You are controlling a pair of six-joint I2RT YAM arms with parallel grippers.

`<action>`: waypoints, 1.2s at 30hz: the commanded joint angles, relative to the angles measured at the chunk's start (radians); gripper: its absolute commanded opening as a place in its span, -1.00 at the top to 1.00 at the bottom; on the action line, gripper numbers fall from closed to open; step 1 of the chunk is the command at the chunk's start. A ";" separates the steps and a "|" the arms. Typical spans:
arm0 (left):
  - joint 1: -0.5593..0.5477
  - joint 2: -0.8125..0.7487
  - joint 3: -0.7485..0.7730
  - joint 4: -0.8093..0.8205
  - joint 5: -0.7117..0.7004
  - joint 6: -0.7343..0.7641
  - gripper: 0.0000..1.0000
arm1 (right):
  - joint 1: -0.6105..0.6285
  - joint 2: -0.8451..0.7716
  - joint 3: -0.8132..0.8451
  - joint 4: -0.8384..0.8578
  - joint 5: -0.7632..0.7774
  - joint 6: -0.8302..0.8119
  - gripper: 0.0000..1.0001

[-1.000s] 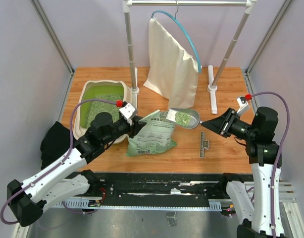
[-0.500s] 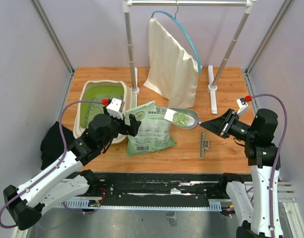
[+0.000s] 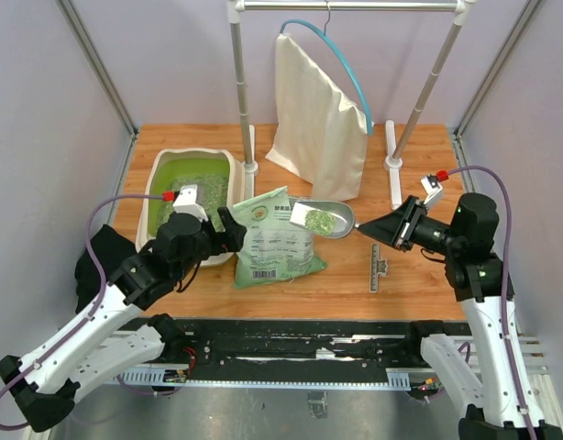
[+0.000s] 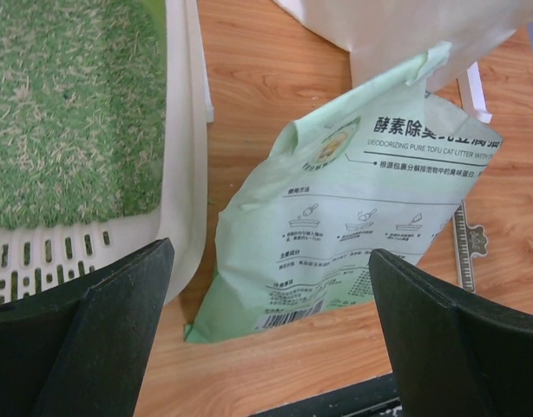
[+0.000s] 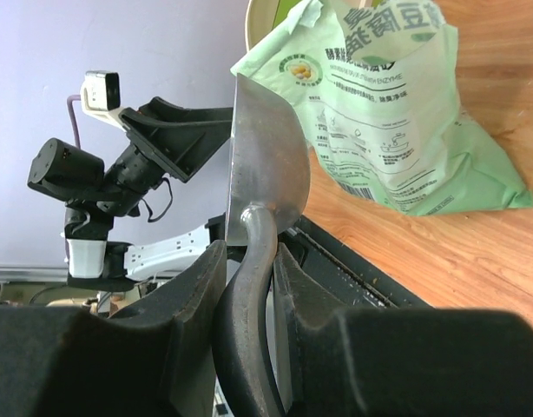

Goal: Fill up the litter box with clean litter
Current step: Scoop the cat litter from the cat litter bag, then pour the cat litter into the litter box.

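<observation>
Top external: left hand (image 3: pixel 228 231) has dropped bag (image 3: pixel 277 240); fingers now spread wide.
Bag: slumped on worktop (image 3: pixel 410 275) beside box (image 3: pixel 194 154).
Right hand (image 3: pixel 369 229): clamped on scoop (image 3: pixel 344 217) carrying litter (image 3: pixel 318 220).
Next: scoop likely tips into box.

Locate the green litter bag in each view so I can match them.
Top external: green litter bag at centre, beside the litter box.
Left wrist: bag right of centre, litter box at left.
Right wrist: bag upper right, beyond the scoop.
Shared landmark: wooden tabletop beneath it.
</observation>
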 commanded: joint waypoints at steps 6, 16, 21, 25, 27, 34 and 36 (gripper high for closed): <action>-0.004 -0.170 -0.067 -0.161 -0.086 -0.243 -0.99 | 0.316 0.062 -0.029 0.191 0.264 0.104 0.98; -0.003 -0.198 -0.113 -0.255 -0.055 -0.285 -0.99 | 0.648 0.169 -0.047 0.373 0.616 0.204 0.98; 0.003 -0.178 -0.122 -0.249 -0.056 -0.276 -0.99 | 0.752 0.259 -0.012 0.442 0.716 0.211 0.98; 0.065 -0.203 -0.129 -0.234 -0.007 -0.274 -0.99 | 0.797 0.334 0.033 0.486 0.748 0.209 0.98; 0.145 -0.227 -0.141 -0.213 0.077 -0.259 -0.99 | 0.810 0.372 0.058 0.503 0.765 0.208 0.98; 0.265 -0.221 -0.108 -0.218 0.187 -0.231 -0.99 | 0.840 0.520 0.165 0.580 0.817 0.199 0.98; 0.267 -0.208 -0.074 -0.223 0.177 -0.229 -0.99 | 0.849 0.576 0.221 0.576 0.832 0.180 0.98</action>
